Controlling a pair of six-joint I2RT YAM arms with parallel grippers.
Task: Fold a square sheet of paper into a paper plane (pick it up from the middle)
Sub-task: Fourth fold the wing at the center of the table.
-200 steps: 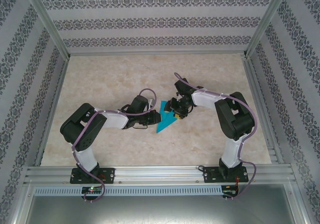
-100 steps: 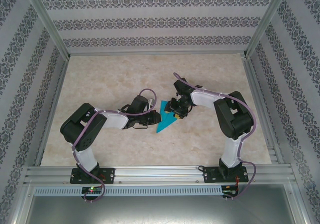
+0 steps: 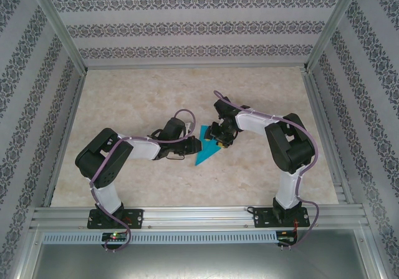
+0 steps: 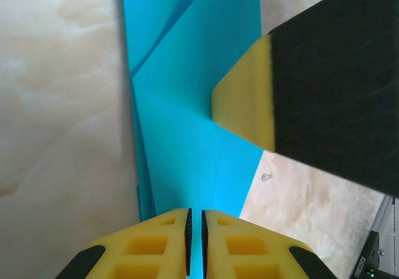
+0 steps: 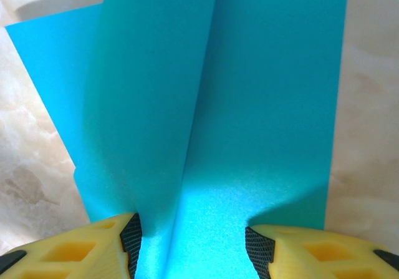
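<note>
Right elbow and wrist sit a touch further left than 1 second ago. The left arm and the paper have not shifted.

Top view: the paper plane, a half-folded teal wedge, lies flat on the table between my 2 arms. My left pincer touches its left edge. My right pincer sits on its upper right part.

Left wrist: left pincer is clenched to a thin slit with teal showing in it. I cannot tell if a layer is truly pinched or just lies under the tips. The paper plane runs away from the tips, with layered flaps at the far end. 1 pad of my right pincer rests on its right part.

Right wrist: right pincer is released, jaws well apart, both tips down at the paper plane. A crease runs up between them, and the left flap looks slightly lifted.

Step, as I judge it: flattening a wing fold. To do it well, I should keep the left tips anchoring the edge so the sheet cannot slide. The right tips should run along the crease with light, even pressure, layer edges kept aligned. Thin paper snags and tears, so no digging in.

Pose: the left arm's upper link leans left and its forearm reaches right, low over the table. The right arm has its elbow raised at the right and its forearm reaching left, wrist pitched down onto the paper.
</note>
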